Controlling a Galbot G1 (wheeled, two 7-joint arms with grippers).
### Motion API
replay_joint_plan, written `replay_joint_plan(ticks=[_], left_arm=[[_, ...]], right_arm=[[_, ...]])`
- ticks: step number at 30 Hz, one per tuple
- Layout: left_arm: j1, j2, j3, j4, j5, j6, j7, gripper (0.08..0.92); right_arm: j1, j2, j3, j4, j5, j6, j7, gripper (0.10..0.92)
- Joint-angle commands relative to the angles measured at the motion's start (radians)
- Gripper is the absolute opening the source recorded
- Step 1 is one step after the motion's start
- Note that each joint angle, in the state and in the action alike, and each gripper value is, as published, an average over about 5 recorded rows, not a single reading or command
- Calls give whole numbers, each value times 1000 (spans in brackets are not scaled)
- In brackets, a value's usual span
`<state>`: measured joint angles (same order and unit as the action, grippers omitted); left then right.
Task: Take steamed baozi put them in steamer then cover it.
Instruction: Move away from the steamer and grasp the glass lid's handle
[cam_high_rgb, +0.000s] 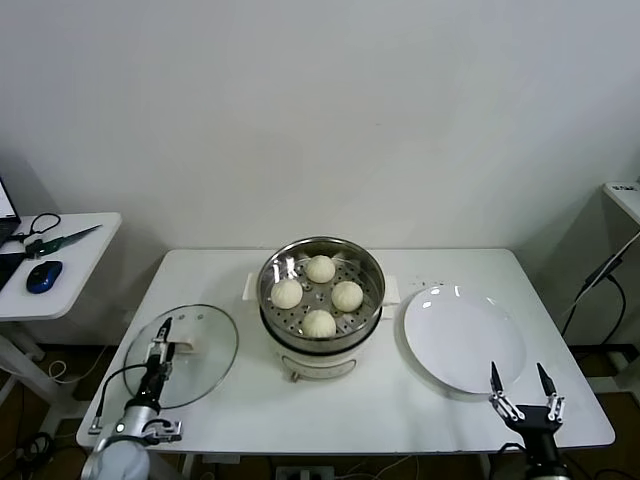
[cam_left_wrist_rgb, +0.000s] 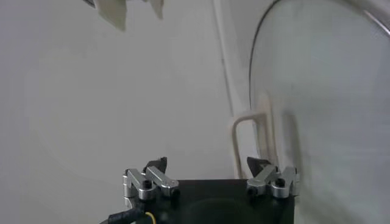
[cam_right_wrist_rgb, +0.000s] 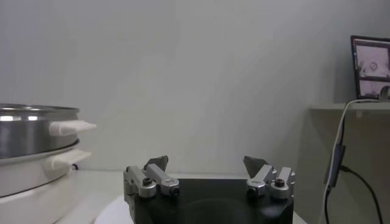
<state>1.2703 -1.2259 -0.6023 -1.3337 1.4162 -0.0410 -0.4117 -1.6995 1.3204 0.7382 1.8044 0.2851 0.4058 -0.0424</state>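
Several cream-white baozi (cam_high_rgb: 320, 295) sit on the perforated tray inside the uncovered steel steamer (cam_high_rgb: 272, 300) at the table's middle. Its glass lid (cam_high_rgb: 205, 365) lies flat on the table to the left, white handle (cam_high_rgb: 186, 347) up. My left gripper (cam_high_rgb: 163, 335) hovers open beside that handle, over the lid's left part. In the left wrist view the open left gripper (cam_left_wrist_rgb: 207, 163) has the lid's handle (cam_left_wrist_rgb: 247, 131) and glass lid (cam_left_wrist_rgb: 323, 91) just ahead. My right gripper (cam_high_rgb: 520, 385) stands open at the front right with nothing between its fingers. The right wrist view shows the right gripper (cam_right_wrist_rgb: 206, 161) and the steamer (cam_right_wrist_rgb: 30, 131).
A flat white plate (cam_high_rgb: 462, 335) with nothing on it lies right of the steamer, just behind my right gripper. A side desk (cam_high_rgb: 70, 260) with a blue mouse stands to the far left, and a shelf with cables to the far right.
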Motion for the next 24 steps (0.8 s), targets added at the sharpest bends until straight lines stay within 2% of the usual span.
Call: replay_joint_plan(ticks=[1,3,19,24], left_arm=[[-17,10,1,41,-3,-27,-5,802],[-15,10,2,41,-4,-32,-4,764],[-19,4,-2,45,-11,-31,-6,299],[-1,13,-4,-25,-94,-21,19,168]], right_arm=[[-4,3,2,10,-2,-1,-3,823],[-4,3,2,10,-3,-2,-5,823],[-6,4,5,36,-6,-8,-9,823],[-3,2,4,45,-6,-19,-9,823]])
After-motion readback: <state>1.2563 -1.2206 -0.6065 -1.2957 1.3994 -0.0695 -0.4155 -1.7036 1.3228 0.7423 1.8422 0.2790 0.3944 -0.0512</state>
